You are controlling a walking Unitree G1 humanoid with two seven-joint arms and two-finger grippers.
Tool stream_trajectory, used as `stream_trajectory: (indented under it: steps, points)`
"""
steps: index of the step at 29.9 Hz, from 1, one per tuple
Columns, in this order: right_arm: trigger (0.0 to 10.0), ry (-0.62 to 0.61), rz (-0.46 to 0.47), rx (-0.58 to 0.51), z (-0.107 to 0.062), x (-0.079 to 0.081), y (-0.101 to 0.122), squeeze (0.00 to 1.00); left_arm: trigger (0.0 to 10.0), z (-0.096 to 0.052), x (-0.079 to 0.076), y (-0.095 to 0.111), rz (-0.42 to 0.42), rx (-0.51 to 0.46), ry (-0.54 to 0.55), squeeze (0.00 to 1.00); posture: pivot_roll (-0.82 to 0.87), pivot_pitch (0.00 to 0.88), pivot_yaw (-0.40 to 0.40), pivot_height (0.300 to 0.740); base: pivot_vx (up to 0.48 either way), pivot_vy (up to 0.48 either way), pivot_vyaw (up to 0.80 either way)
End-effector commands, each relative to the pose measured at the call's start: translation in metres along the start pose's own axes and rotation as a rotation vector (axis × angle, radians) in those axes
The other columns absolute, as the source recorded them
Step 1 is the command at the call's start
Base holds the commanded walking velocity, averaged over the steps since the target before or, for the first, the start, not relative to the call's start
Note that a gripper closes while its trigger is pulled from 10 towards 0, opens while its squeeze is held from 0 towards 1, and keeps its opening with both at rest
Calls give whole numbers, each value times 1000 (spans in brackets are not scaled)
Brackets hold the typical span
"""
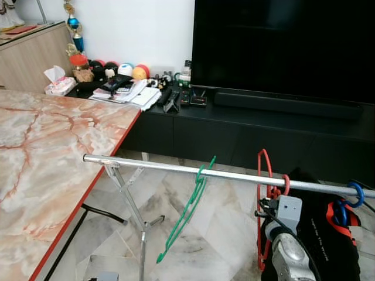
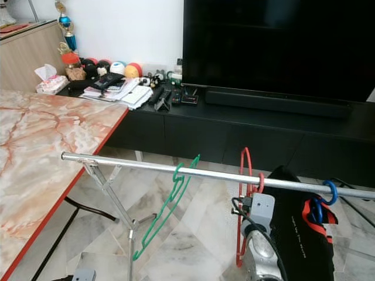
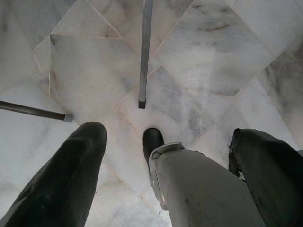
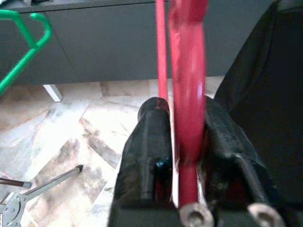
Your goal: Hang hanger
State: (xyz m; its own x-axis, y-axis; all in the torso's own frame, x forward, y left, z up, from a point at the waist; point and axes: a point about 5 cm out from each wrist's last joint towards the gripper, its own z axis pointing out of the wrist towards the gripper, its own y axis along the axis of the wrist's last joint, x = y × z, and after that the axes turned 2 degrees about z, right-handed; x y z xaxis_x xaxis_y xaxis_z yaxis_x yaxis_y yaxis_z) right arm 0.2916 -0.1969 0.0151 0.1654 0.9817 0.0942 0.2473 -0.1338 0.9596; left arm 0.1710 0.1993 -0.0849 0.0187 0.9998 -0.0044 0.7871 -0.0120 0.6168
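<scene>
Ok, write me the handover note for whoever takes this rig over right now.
Right tool: shut on the red hanger, just below the rail.
Left tool: open, idle, pointing down at the marble floor.
Silver rail: the green hanger hangs tilted near the middle; the red hanger's hook looks already over the rail; further right hangs a black garment on a blue hanger.
Left: check the red hook sits properly, release, withdraw.

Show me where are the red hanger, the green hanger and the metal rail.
red hanger [image 1: 262,170]: left eye view, its upper side bar.
green hanger [image 1: 187,213]: left eye view, its long side.
metal rail [image 1: 152,165]: left eye view, bare middle stretch.
</scene>
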Motion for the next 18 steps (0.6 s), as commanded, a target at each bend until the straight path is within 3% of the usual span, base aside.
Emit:
stream_trajectory:
  steps: [1,8,16,17,18]
  points:
    - [10000,-3,0,-64,-2,0,6,1000,10000,-1,-1,-7,-4,26,0,0,61,16,-28,740,0,0,0]
    - [10000,2,-18,-114,-9,-1,7,1000,10000,-1,-4,-8,-1,29,-10,0,49,18,-27,740,0,0,0]
    - [10000,-11,-67,-242,-29,-11,15,1000,10000,-1,-7,-10,9,32,-24,0,38,23,-28,740,0,0,0]
    - [10000,-17,-62,-247,-31,-13,14,894,10000,-1,-7,-10,9,33,-24,0,37,24,-28,740,0,0,0]
    - [10000,-22,-58,-249,-32,-14,14,894,10000,-2,-7,-11,10,34,-25,0,37,24,-28,740,0,0,0]
